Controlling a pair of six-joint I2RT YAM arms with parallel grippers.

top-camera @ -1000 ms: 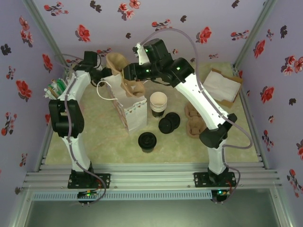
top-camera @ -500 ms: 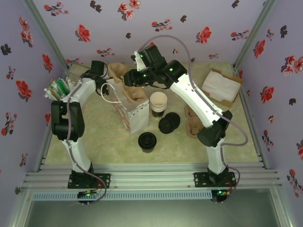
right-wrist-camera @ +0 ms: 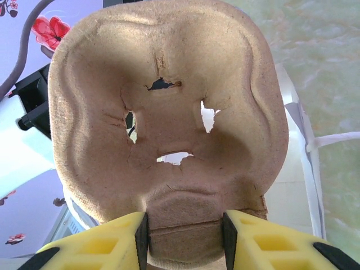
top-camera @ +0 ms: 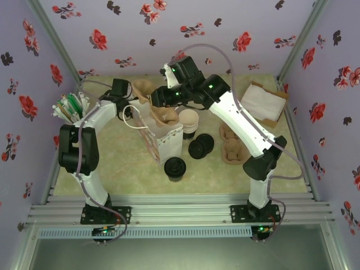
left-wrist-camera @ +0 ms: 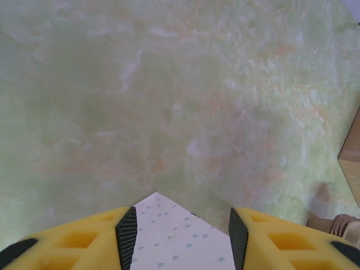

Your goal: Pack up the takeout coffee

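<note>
The takeout coffee [top-camera: 175,167], a dark cup under a round black lid, stands alone on the table in front of the white paper bag [top-camera: 166,140]. My left gripper [top-camera: 130,108] is at the bag's left rim. In the left wrist view its fingers [left-wrist-camera: 179,214] are open around a heart-printed part of the bag [left-wrist-camera: 171,244]. My right gripper [top-camera: 161,100] is shut on a brown pulp cup carrier [right-wrist-camera: 169,112], pinching its middle. The carrier [top-camera: 164,115] hangs tilted in the bag's open mouth.
A stack of lidless cream-rimmed cups [top-camera: 188,121] stands right of the bag, with loose black lids [top-camera: 201,146] in front of it. More pulp carriers [top-camera: 232,146] lie to the right, napkins in a box [top-camera: 263,102] at the back right, and a holder of sticks [top-camera: 69,106] at the far left.
The bag and my left gripper have shifted right and toward me. My right gripper has brought the carrier down from above the bag into its mouth.
</note>
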